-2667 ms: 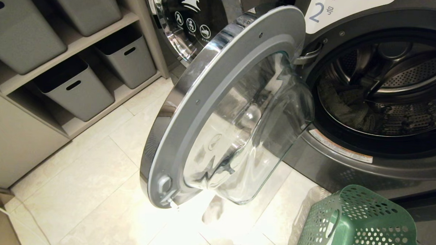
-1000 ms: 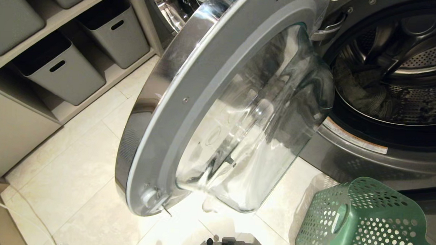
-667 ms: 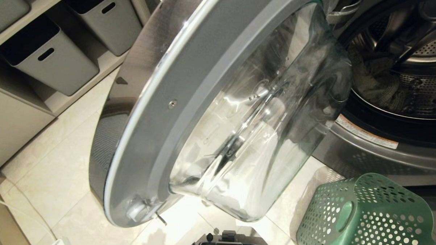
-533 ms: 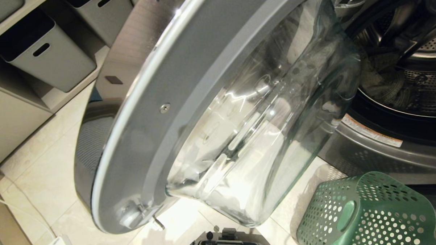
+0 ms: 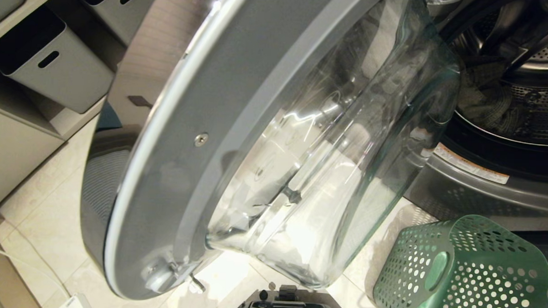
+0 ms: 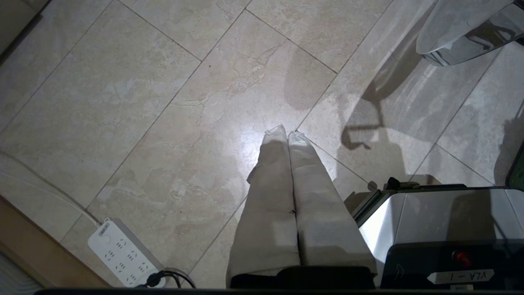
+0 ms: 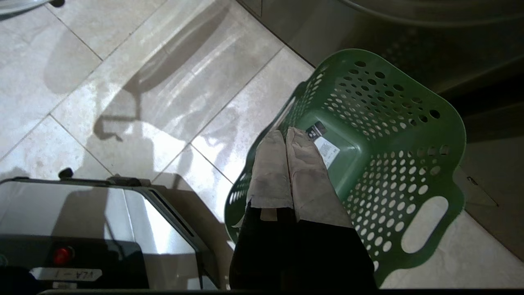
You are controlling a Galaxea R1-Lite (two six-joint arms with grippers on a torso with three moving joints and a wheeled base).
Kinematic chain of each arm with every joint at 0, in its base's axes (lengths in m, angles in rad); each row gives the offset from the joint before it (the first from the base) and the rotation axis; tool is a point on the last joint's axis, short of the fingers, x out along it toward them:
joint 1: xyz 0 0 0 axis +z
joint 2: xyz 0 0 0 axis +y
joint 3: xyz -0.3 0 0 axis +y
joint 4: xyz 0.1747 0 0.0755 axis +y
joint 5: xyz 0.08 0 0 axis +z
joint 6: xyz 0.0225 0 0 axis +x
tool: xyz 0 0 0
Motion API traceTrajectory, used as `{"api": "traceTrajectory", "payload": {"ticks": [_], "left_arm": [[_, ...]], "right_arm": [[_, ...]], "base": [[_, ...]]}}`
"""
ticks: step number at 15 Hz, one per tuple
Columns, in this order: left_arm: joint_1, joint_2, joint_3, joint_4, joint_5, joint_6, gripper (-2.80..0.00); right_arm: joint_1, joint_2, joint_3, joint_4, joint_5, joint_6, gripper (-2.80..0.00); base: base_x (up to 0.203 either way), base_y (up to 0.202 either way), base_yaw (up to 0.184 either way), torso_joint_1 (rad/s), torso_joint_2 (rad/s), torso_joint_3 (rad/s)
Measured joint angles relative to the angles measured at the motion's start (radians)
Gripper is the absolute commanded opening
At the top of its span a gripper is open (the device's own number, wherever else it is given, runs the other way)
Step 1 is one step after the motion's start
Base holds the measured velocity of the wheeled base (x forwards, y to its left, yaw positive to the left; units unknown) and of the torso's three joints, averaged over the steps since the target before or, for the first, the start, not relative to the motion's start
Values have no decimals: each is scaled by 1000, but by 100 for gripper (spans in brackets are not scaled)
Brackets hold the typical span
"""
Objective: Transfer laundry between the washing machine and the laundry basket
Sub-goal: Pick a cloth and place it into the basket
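Fingers (image 7: pixel 286 135) of both grippers pressed together, empty; laundry basket (image 7: pixel 409 123) tilted on floor beside washing machine (image 5: pixel 482 193).

The robot base (image 6: pixel 446 229) bears an upside-down tag (image 6: pixel 460 276) reading "VLA-1".

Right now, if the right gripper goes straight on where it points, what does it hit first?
Probably the green perforated plastic laundry basket: the shut right gripper points into its open top, towards the labelled floor. Depth is unclear.
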Motion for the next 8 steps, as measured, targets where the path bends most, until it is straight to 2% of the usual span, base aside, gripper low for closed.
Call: {"api": "traceTrajectory", "payload": {"ticks": [2,4,8], "left_arm": [[0,0,0,0,0,4,-280],[0,0,0,0,0,4,-280],[0,0,0,0,0,3,-280]], "right_arm": [[0,12,-88,22,0,-28,-280],[0,77,-244,75,0,-39,-280],[3,418,-521,148,32,-38,-280]], "base": [[0,0,0,0,0,0],[0,0,0,0,0,0],[0,0,0,0,0,0]]}}
